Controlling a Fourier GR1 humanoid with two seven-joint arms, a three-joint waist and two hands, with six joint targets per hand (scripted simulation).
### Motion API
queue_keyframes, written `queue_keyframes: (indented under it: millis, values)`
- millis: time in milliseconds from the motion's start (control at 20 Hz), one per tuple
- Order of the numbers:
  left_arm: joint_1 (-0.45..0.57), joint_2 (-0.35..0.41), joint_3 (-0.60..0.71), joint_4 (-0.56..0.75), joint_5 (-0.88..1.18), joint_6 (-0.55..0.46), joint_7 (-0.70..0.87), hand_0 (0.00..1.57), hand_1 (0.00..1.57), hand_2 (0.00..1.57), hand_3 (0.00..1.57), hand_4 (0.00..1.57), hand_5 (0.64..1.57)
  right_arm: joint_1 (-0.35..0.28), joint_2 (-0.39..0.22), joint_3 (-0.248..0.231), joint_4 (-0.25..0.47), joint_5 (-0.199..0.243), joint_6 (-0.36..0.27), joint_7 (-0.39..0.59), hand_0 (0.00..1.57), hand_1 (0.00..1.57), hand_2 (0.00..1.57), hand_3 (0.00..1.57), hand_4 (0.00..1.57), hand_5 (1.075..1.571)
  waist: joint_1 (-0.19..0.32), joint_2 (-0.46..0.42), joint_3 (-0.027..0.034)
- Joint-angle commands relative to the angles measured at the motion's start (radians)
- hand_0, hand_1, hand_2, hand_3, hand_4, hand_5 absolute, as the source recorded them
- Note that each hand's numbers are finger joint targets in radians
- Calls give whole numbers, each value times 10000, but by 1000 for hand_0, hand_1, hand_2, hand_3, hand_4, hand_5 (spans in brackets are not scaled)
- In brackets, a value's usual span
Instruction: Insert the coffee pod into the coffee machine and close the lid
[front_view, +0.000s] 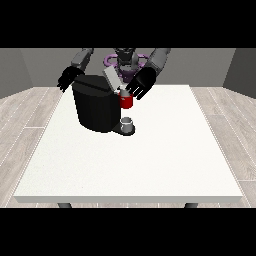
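The black coffee machine (96, 107) stands on the white table (150, 160) at the back left. Its grey lid (111, 78) is tilted up and open. A red thing at the machine (126, 102) sits under the lid's front. Just above it shows a small grey thing (123, 91), too small to tell for the pod. The hand at the view's right (141, 83) hovers beside it with fingers spread, pointing down towards the machine's top. The hand at the view's left (68, 78) hangs behind the machine's left side, fingers relaxed and holding nothing.
A grey cup-like thing (127, 124) rests on the machine's low base at its front right. The table's front edge (130, 199) lies far from both hands. The robot's torso (125, 60) stands behind the machine.
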Motion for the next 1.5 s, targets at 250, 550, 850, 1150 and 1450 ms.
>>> queue_keyframes:
  millis: [250,550,850,1150,1450]
  values:
    - [303,-53,-217,46,-313,20,-203,1085,1085,1132,956,403,1571,264,-6,-62,20,-56,5,139,0,0,0,0,366,1571,143,-208,-17]
    - [-391,73,-186,-51,-350,-337,55,1073,1073,1125,967,364,1571,-13,294,19,395,163,-306,-324,0,0,0,0,438,1571,349,58,-14]
    - [464,206,-708,52,-889,-205,-904,0,0,378,112,0,1571,233,-34,35,-181,-27,104,69,0,0,0,0,458,1571,127,-124,-17]
    - [62,399,-734,-14,-1026,-686,-663,0,0,0,0,0,1571,-103,116,-177,241,-32,-168,-205,0,0,0,0,411,1571,438,-19,-15]
    - [-140,109,-583,-120,-849,-1282,-8,0,0,0,0,0,1571,500,-129,-256,854,74,28,-349,0,0,0,0,360,1571,512,-723,-12]
